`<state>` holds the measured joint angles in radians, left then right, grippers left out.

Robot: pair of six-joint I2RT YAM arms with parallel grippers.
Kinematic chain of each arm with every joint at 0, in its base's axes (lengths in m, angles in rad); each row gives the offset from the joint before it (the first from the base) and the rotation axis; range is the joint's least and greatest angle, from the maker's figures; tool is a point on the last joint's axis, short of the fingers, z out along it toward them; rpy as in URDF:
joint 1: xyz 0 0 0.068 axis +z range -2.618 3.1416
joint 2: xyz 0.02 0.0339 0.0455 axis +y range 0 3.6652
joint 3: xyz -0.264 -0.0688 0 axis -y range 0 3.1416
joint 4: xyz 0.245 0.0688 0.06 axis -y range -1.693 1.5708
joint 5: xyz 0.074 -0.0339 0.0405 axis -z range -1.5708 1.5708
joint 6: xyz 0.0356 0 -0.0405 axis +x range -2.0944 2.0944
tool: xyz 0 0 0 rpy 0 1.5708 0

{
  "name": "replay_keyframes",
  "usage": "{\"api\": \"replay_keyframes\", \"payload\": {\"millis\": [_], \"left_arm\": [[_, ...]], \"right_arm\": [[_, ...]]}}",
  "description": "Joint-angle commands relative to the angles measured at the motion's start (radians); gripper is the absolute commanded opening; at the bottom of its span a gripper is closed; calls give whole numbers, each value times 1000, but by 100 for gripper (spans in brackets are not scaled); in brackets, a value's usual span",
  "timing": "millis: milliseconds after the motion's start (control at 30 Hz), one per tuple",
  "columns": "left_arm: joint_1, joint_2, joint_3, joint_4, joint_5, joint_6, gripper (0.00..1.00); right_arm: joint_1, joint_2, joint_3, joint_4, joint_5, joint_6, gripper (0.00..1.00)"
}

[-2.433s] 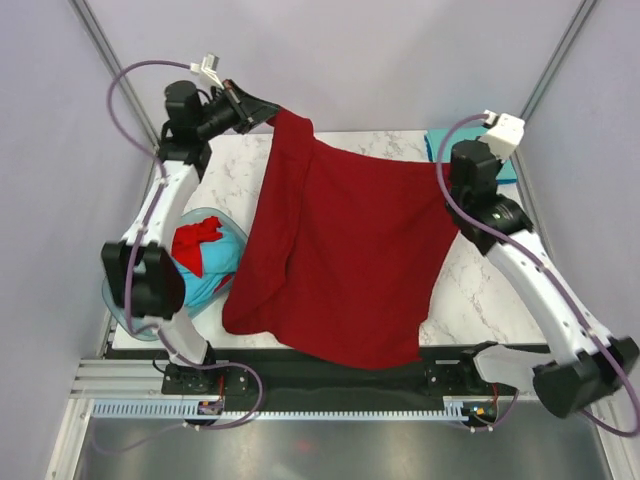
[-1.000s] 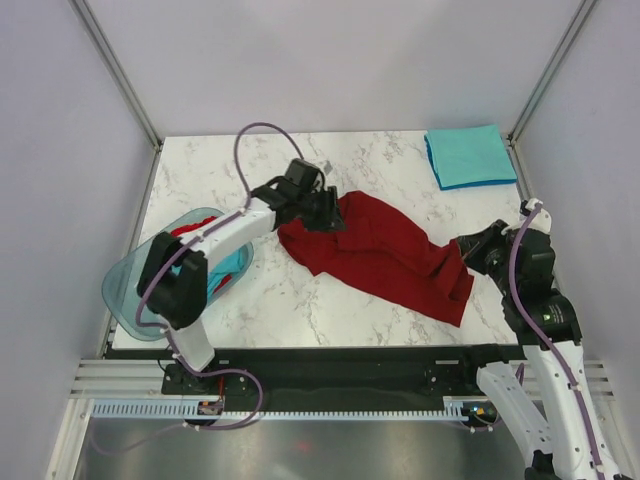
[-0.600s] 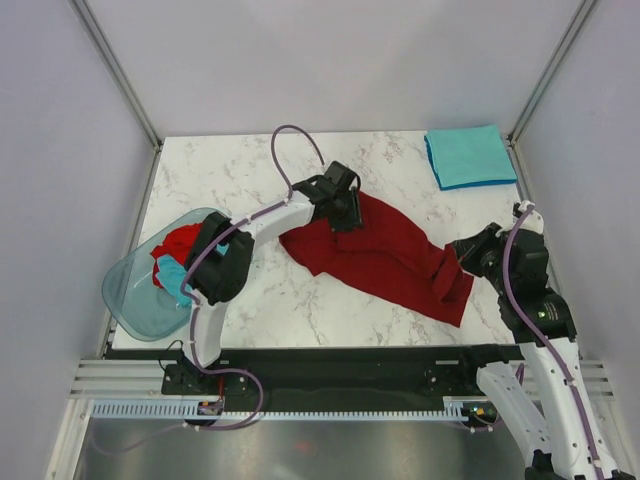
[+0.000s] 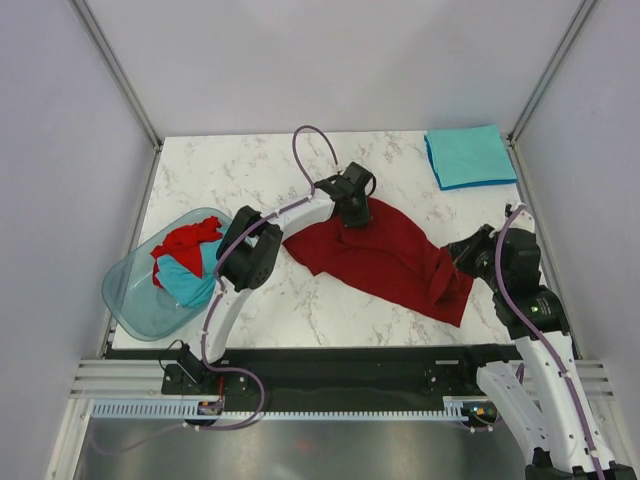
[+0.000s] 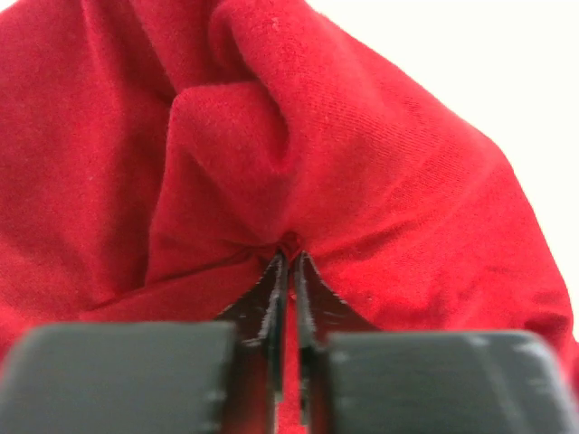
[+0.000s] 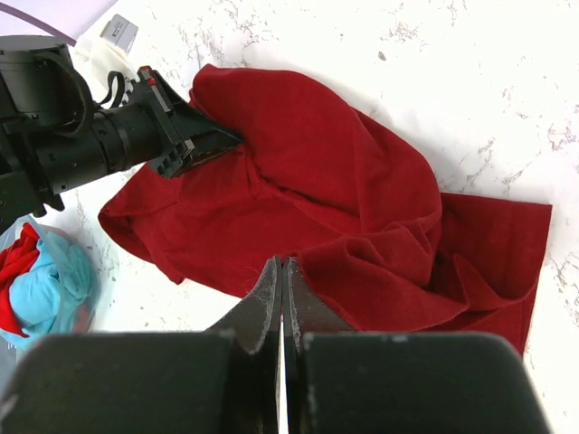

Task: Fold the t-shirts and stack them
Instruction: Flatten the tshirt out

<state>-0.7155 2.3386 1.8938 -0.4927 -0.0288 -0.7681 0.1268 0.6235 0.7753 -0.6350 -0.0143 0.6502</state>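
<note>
One white marble table [image 4: 220, 170] carries everything. Stretched between both grippers lies a rumpled dark red cotton t-shirt [image 4: 385, 255]. Well off to the left gripper's side sits a translucent blue-green plastic basin [image 4: 120, 300] holding red and teal tees [image 4: 185, 265]. A folded teal t-shirt [image 4: 470, 157] lies far beyond the right gripper. The left gripper [image 5: 288, 258] is clenched on bunched red cloth; the right gripper [image 6: 281, 267] pinches the shirt's opposite edge.
</note>
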Motion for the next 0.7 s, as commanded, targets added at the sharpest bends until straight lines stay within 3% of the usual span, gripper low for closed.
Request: {"api": "replay_keyframes", "payload": {"millis": [0,200,467,600,667], "left_arm": [[-6,-19,30,-20,-5,16,2],[-2,-241,-33,-58,-45,122,2],[39,-537,-298,-78,-14,252,2],[60,-697,-351,-76,-54,378,2],[68,-787,-328,-76,-167,443,2]], "right_arm": [[-3,7,50,43,8,-3,0],[-4,24,88,26,154,-3,0],[-4,128,179,24,352,5,0],[-4,234,316,55,401,9,0],[-4,281,447,67,428,-14,0]]}}
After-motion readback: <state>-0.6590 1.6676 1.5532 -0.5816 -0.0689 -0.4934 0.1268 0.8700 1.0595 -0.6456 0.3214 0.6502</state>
